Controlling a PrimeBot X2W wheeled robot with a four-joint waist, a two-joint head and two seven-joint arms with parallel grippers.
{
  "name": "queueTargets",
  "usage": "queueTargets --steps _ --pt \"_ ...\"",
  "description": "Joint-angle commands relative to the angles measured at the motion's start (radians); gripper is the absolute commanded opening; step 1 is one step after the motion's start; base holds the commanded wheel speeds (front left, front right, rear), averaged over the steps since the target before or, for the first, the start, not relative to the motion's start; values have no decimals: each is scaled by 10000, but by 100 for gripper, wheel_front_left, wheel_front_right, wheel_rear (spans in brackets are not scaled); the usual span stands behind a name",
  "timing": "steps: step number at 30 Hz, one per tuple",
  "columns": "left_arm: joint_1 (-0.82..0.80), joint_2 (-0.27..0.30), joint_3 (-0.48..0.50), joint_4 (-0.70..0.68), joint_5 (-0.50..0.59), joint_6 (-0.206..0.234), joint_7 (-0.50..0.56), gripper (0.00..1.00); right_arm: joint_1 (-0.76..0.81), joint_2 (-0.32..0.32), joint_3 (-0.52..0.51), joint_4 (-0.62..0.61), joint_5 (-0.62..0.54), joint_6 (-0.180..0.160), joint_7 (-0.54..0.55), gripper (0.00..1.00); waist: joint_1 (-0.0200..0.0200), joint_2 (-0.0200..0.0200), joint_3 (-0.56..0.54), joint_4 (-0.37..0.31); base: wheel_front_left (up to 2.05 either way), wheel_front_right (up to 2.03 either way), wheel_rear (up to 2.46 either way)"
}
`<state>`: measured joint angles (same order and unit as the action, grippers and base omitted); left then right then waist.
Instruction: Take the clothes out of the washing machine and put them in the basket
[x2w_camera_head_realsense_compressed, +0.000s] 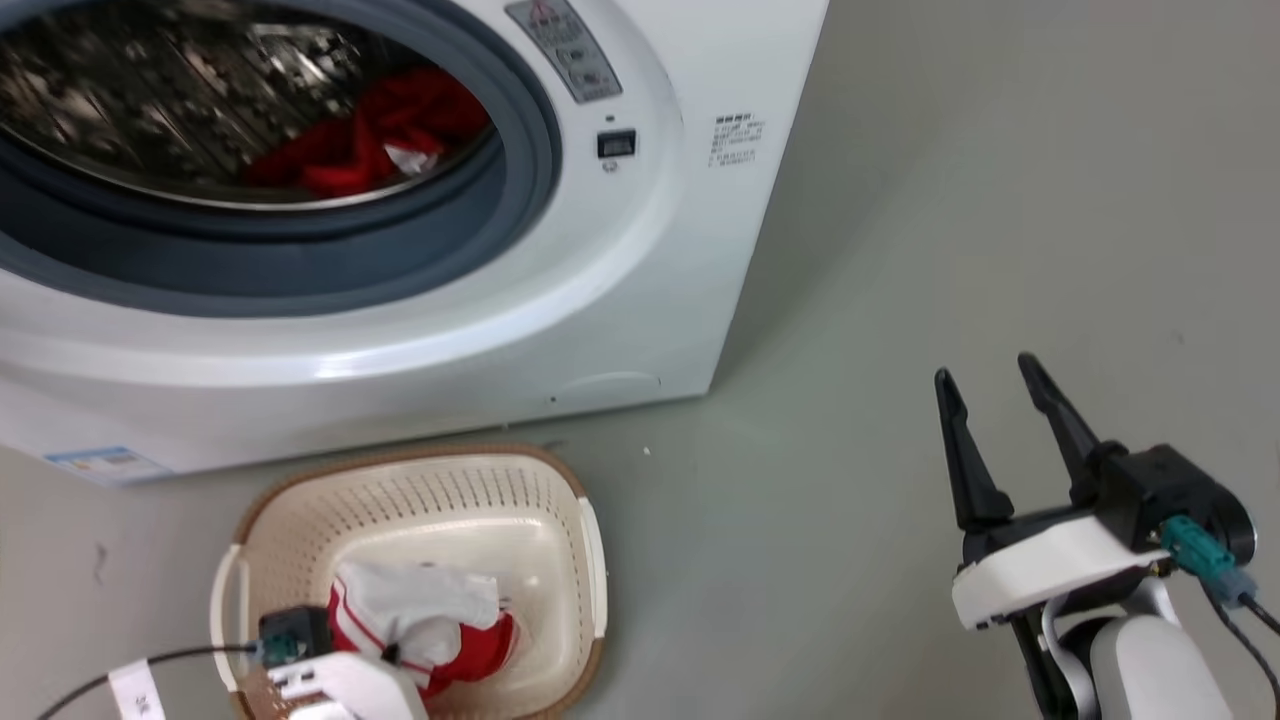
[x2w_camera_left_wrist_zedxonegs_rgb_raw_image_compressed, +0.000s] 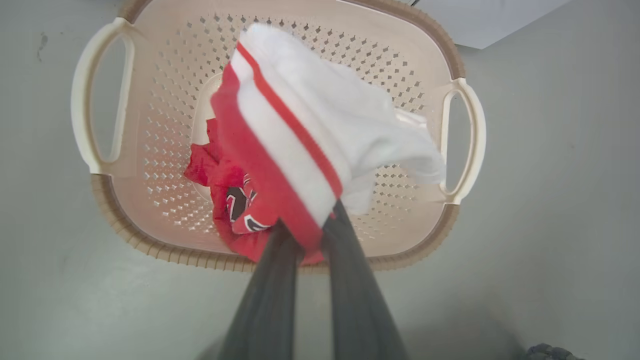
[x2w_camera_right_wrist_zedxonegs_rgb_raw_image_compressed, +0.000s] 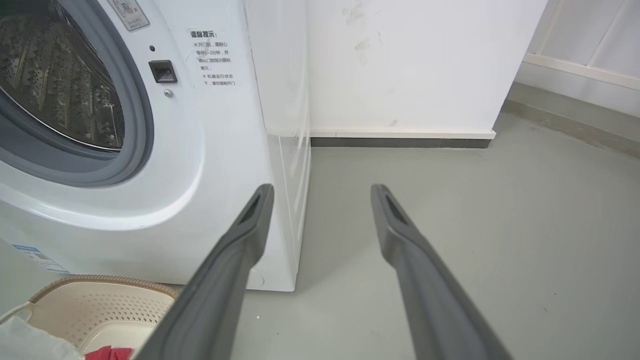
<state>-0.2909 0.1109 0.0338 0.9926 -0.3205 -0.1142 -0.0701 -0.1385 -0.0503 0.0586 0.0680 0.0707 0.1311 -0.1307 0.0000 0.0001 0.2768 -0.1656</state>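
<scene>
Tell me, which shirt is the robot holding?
The white shirt with red stripes, pinched by the left fingers over the basket. A red shirt lies loose in the basket; a red heap sits in the washer.

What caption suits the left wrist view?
Left end effector holds a red-and-white garment over the basket, red jersey inside.

- Washing machine (x2w_camera_head_realsense_compressed: 640, 300): a big white front-loader on the floor, its grey rubber seal ringing a shiny perforated steel drum.
- Red garment (x2w_camera_head_realsense_compressed: 370, 140): crumpled low in the drum at its right side, with a scrap of white showing.
- Basket (x2w_camera_head_realsense_compressed: 420, 452): cream, perforated and brown-rimmed with side handles, on the floor just in front of the machine.
- Red jersey (x2w_camera_left_wrist_zedxonegs_rgb_raw_image_compressed: 220, 175): bunched on the basket floor, dark white-edged lettering showing.
- White-and-red garment (x2w_camera_left_wrist_zedxonegs_rgb_raw_image_compressed: 310, 125): hanging over the basket, pinched by the left gripper (x2w_camera_left_wrist_zedxonegs_rgb_raw_image_compressed: 307, 225).
</scene>
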Motion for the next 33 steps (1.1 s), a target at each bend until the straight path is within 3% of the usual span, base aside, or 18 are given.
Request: queueTargets --steps 1,15,25,26,27,28,29,33 --pt "-378 -8 -33 77 -4 62 18 0 -224 1 28 -79 -42 -7 9 100 0 -1 596 -155 0 0 0" --pt "-2697 284 -125 1810 -18 511 -246 0 -1473 1 287 -185 297 -7 -436 100 0 -1 3332 -821 0 0 0" --pt "-2903 134 55 2714 -428 579 -400 0 -1813 1 347 104 321 -7 -720 100 0 -1 3993 -921 0 0 0" --pt "-2909 120 61 2745 -461 588 -412 4 -1841 0 339 132 308 -7 -721 100 0 -1 4000 -911 0 0 0" --pt "-2928 129 7 2772 -409 585 -461 36 -1873 1 339 154 297 -7 -731 100 0 -1 3998 -902 0 0 0" --pt "-2944 138 -61 2795 -361 564 -482 80 -1896 0 339 186 283 -7 -737 100 0 -1 3985 -890 0 0 0" --pt "-2946 143 -85 2809 -380 548 -521 100 -1906 0 342 226 269 -7 -736 100 0 -1 3934 -870 0 0 0" --pt "-2931 102 -162 2857 -415 409 -714 100 -1849 0 336 393 264 -7 -784 100 0 -1 3538 -740 0 0 0"
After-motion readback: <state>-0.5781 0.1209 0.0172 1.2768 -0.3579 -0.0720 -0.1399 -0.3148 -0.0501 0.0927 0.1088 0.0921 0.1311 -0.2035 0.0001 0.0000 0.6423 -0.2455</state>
